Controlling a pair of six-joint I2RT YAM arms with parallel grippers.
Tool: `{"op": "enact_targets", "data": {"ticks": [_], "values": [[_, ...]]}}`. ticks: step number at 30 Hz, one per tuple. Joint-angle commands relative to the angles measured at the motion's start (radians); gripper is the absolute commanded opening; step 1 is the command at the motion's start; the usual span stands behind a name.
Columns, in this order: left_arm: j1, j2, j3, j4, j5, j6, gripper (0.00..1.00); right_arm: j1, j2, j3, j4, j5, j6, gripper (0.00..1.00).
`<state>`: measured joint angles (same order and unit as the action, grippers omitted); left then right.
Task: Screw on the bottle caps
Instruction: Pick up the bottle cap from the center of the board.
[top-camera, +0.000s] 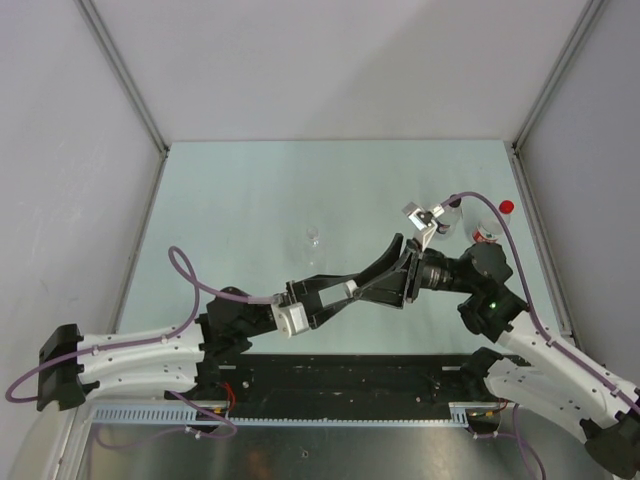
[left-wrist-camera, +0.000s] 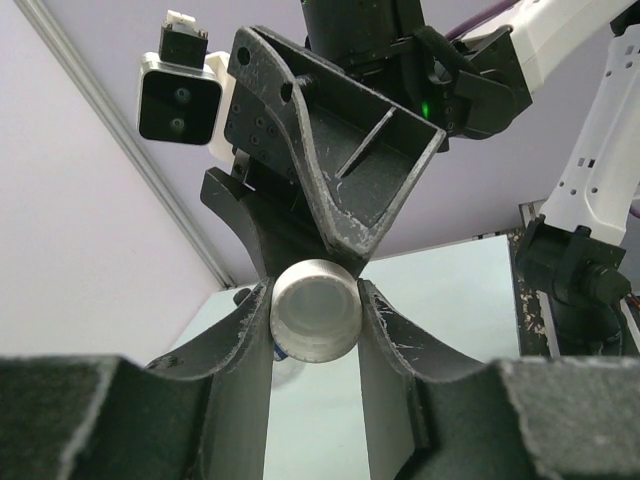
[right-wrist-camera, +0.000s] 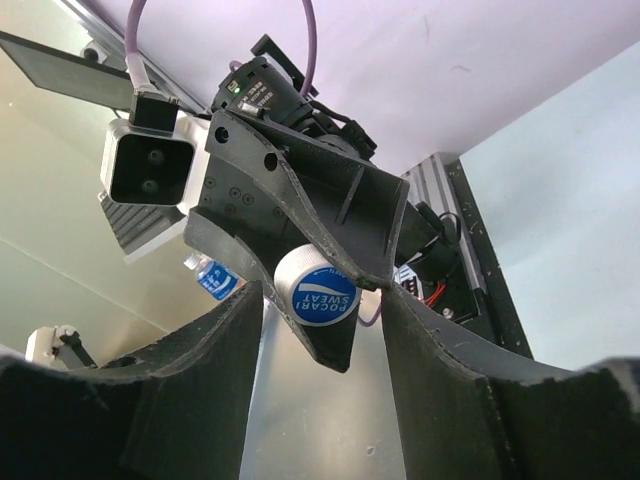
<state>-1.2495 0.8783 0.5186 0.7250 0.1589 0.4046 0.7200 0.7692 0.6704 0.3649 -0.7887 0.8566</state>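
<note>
A pale green table (top-camera: 250, 200) fills the middle of the overhead view, walled in by grey panels. The left arm (top-camera: 140, 355) comes in from the lower left and the right arm (top-camera: 550, 370) from the lower right. Their ends meet nose to nose, right of centre.

The left gripper (left-wrist-camera: 314, 295) has its fingers drawn in narrow, pinching the whitish cap (right-wrist-camera: 318, 292) by its sides. In the left wrist view the cap sits dead centre, its pale round face toward the camera. In the right wrist view its other face is blue with white lettering, and its side is ribbed.

The right gripper (right-wrist-camera: 322, 290) faces that cap with its fingers spread apart, one on each side of it and neither touching it in its own view. In the left wrist view, one of its fingers ends just above the cap.

One clear bottle (top-camera: 313, 238) is alone near the centre of the table. A bottle with a red-and-white label (top-camera: 487, 236) stands near the right edge, with a red cap (top-camera: 506, 207) at its upper end. Another clear bottle (top-camera: 452, 213) sits just left of it, partly hidden by the right wrist.
</note>
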Motion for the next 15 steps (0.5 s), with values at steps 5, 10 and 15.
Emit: {"op": "enact_targets", "data": {"ticks": [5, 10, 15], "values": [[0.001, -0.011, -0.010, 0.039, 0.008, 0.033, 0.07, 0.008, 0.027, 0.034, 0.115, -0.032, 0.094, 0.54], [0.001, -0.016, -0.017, 0.039, 0.001, 0.043, 0.07, 0.015, 0.057, 0.034, 0.150, -0.054, 0.130, 0.53], [0.001, -0.027, -0.023, 0.039, -0.001, 0.044, 0.06, 0.018, 0.060, 0.034, 0.163, -0.046, 0.132, 0.48]]}}
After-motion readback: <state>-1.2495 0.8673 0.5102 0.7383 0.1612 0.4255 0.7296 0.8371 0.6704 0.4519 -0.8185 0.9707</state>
